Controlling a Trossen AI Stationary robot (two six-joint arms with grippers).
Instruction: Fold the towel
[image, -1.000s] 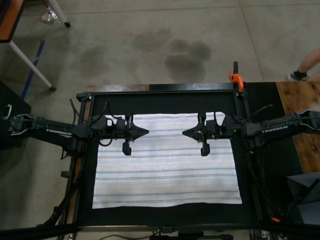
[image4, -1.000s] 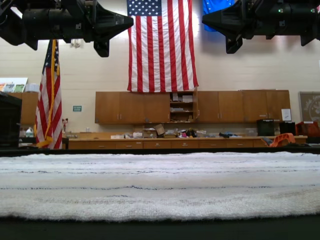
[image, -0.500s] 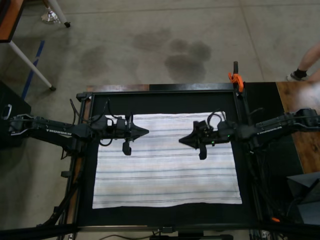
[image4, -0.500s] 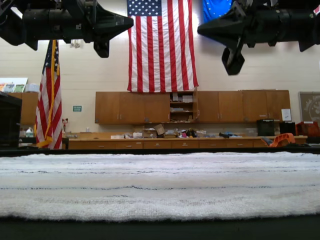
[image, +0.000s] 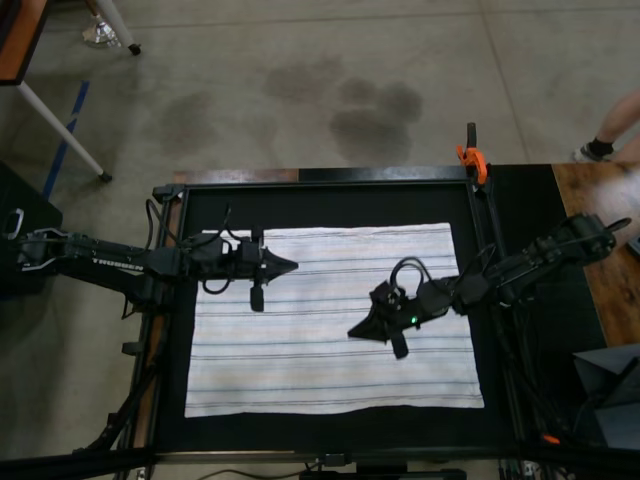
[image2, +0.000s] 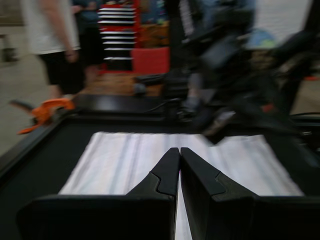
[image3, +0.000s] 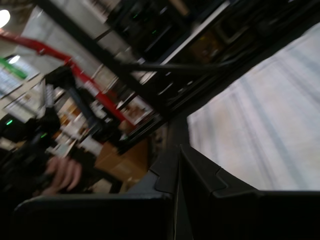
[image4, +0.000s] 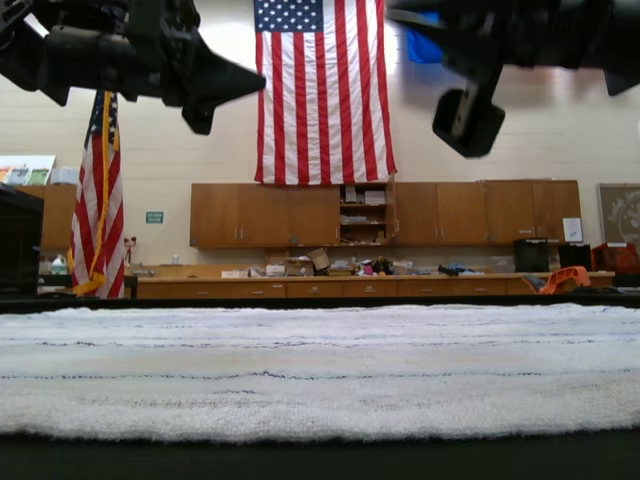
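Note:
The towel (image: 300, 350), white with thin dark and pastel stripes, lies spread flat on the black table (image: 330, 205). My left gripper (image: 293, 266) hovers shut over the towel's far left part in the top view, pointing right with nothing in it. My right gripper (image: 352, 334) is shut and empty, angled down-left over the towel's middle in the top view. In the left wrist view the shut fingertips (image2: 179, 150) point along the towel (image2: 125, 160) toward the other arm. The right wrist view shows shut fingers (image3: 179, 147) with the towel (image3: 260, 135) beyond them. Both arms hang above the towel (image4: 320, 370) in the exterior view.
An orange clamp (image: 471, 156) grips the table's far right corner in the top view. A wooden surface (image: 600, 240) adjoins the table on the right, and a person's foot (image: 598, 150) is beyond it. Black table border surrounds the towel.
My right arm has swung from the towel's far edge toward its middle, turning to point diagonally. The left arm has hardly moved. The towel lies as before.

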